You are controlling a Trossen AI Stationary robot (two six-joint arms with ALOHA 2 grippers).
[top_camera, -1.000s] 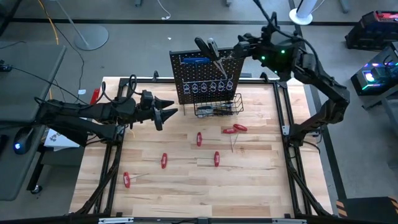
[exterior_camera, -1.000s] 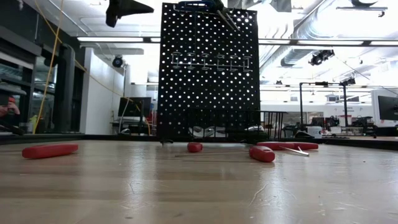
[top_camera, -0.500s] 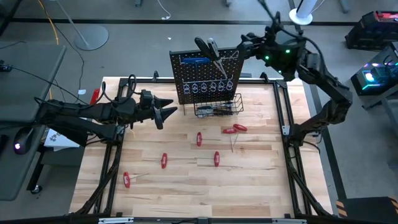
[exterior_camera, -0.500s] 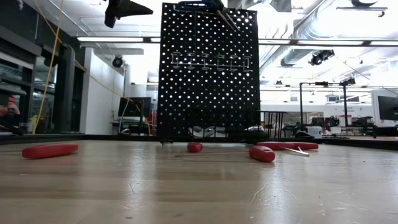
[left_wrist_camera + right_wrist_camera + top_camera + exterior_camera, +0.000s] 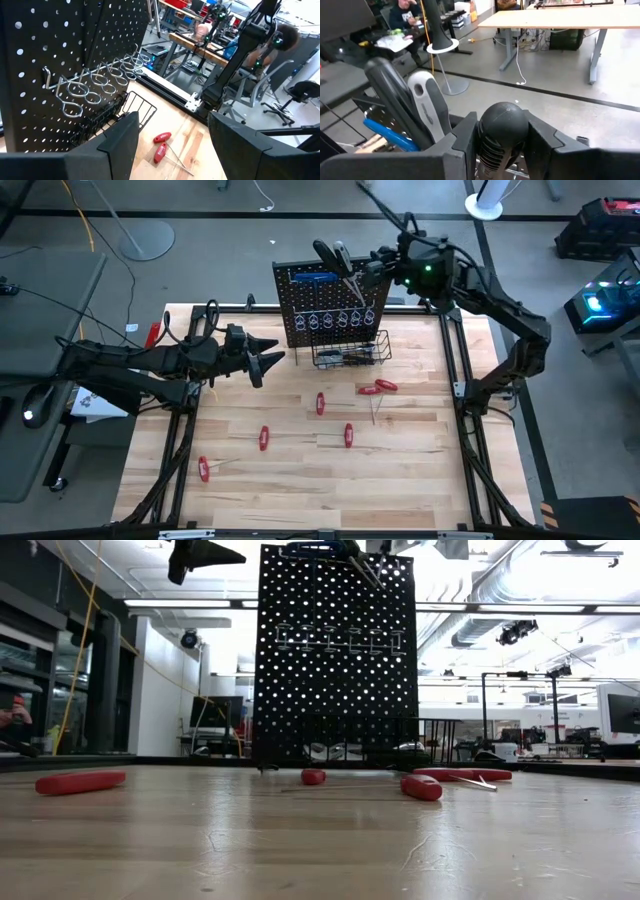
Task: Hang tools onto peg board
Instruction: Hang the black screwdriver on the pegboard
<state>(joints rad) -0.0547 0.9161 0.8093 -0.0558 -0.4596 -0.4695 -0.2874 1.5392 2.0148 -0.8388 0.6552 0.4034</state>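
Note:
The black peg board point(image 5: 330, 305) stands upright at the table's far edge, with a row of loop hooks point(image 5: 100, 82) and a wire basket point(image 5: 350, 352) at its foot. A blue key point(image 5: 312, 277) and black and grey handles point(image 5: 410, 100) hang at its top. Several red-handled tools point(image 5: 320, 403) lie flat on the wood. My right gripper point(image 5: 378, 265) is high up by the board's upper right corner, shut on a black-handled tool point(image 5: 502, 127). My left gripper point(image 5: 272, 360) hovers open to the left of the board, holding nothing. My right gripper pinches the black tool's ribbed handle just below its rounded end point(image 5: 501, 142) between its two fingers point(image 5: 465, 137). The rounded end stands free above the fingers. The tool is lifted clear of the table; its remaining length is hidden by the gripper.
Two red-handled tools point(image 5: 378, 387) lie close in front of the basket, others point(image 5: 264, 438) point(image 5: 348, 435) farther toward the near edge, one point(image 5: 204, 469) near the left front. Bare wood lies between them. A person sits at a desk point(image 5: 405, 15) beyond the table.
My right gripper has moved toward the table's left and slightly down, closer to the peg board's upper right corner, carrying the black-handled tool with it. The left arm and the tools on the table have stayed where they were.

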